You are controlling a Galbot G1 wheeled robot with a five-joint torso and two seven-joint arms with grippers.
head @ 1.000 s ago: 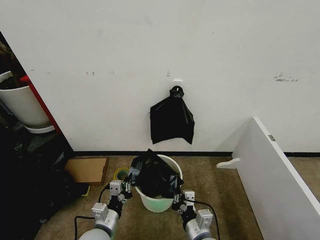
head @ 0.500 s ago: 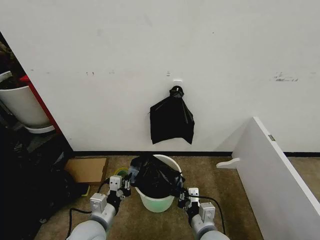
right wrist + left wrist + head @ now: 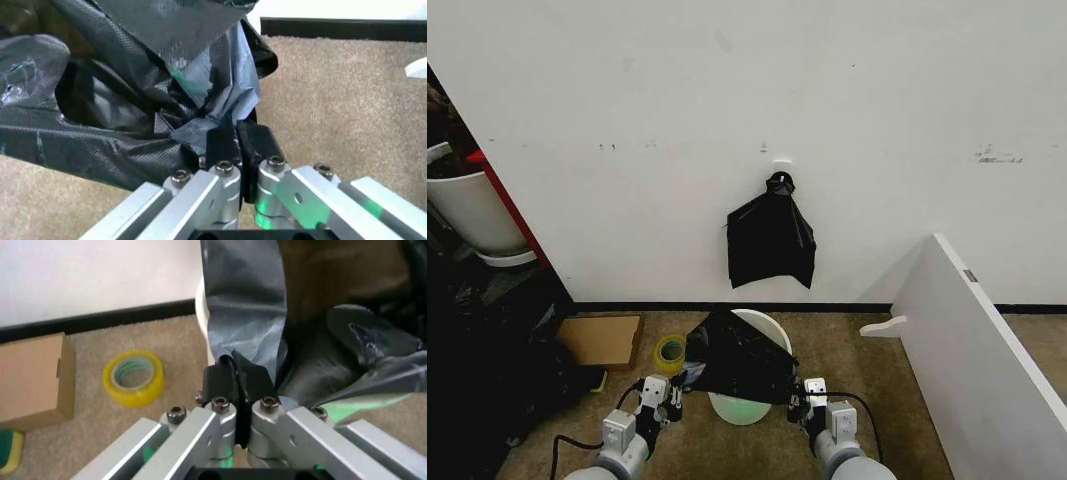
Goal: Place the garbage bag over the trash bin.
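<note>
Overall light: bright and even on the white wall (image 3: 877, 100) in the head view.
Shadows: deep darkness at the left edge; a soft shadow on the wall beside the white panel (image 3: 972, 345).
Glare: pale sheen on the bag (image 3: 100, 115) folds in both wrist views; the wall is nearly washed out in the left wrist view.
Focus: the nearest gripper parts look soft; the tape roll (image 3: 133, 377) and carpet (image 3: 340, 95) are slightly blurred.

Tape roll (image 3: 670, 352) and cardboard box (image 3: 602, 340) crowd bin's left.
</note>
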